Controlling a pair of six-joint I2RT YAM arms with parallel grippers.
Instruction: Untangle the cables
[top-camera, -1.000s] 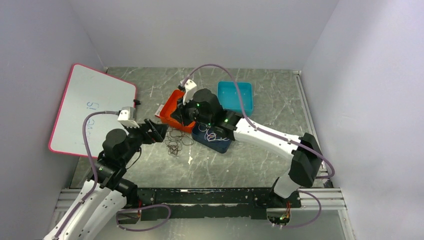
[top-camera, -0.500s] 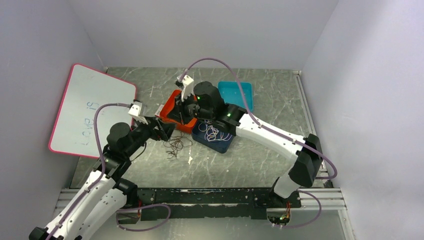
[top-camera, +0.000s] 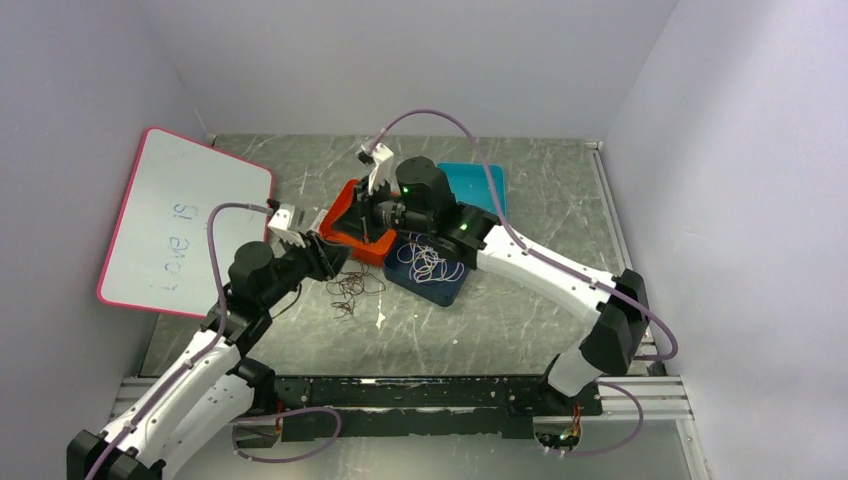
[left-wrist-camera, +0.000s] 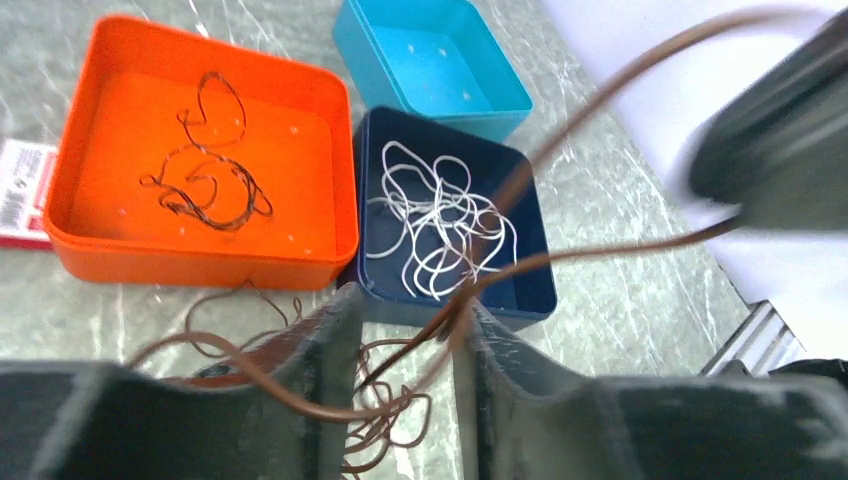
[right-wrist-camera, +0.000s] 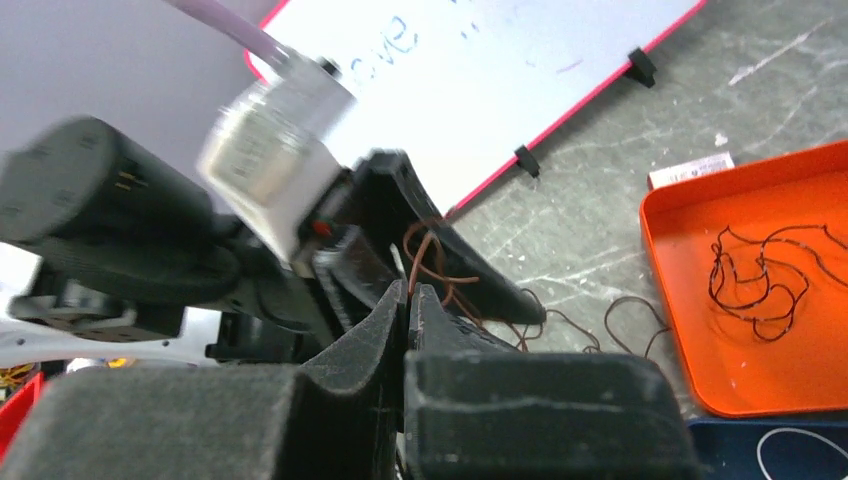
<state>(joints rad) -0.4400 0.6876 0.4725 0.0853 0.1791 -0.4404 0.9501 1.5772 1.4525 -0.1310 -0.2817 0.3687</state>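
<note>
Left gripper (left-wrist-camera: 405, 310) first: jaws apart, a clear gap between them, and a few strands of the brown cables (left-wrist-camera: 385, 415) run straight through that gap. From here I can't tell whether anything is pinched. The right gripper (right-wrist-camera: 408, 290) sits close by, above the near-left corner of the orange tray (left-wrist-camera: 120, 140), with its fingers pressed together on a brown strand. The strands hang slack between the two grippers. Below them, the rest of the brown tangle lies on the table (top-camera: 480, 320), just in front of the orange tray and beside the navy tray (left-wrist-camera: 505, 165). A dark cable (left-wrist-camera: 200, 190) curls on the floor of the orange tray. The white cable (left-wrist-camera: 440, 225) is heaped in loose loops in the navy one. The teal tray (left-wrist-camera: 430, 60) is behind, touching the navy. A whiteboard (top-camera: 180, 215) lies off to the left.
</note>
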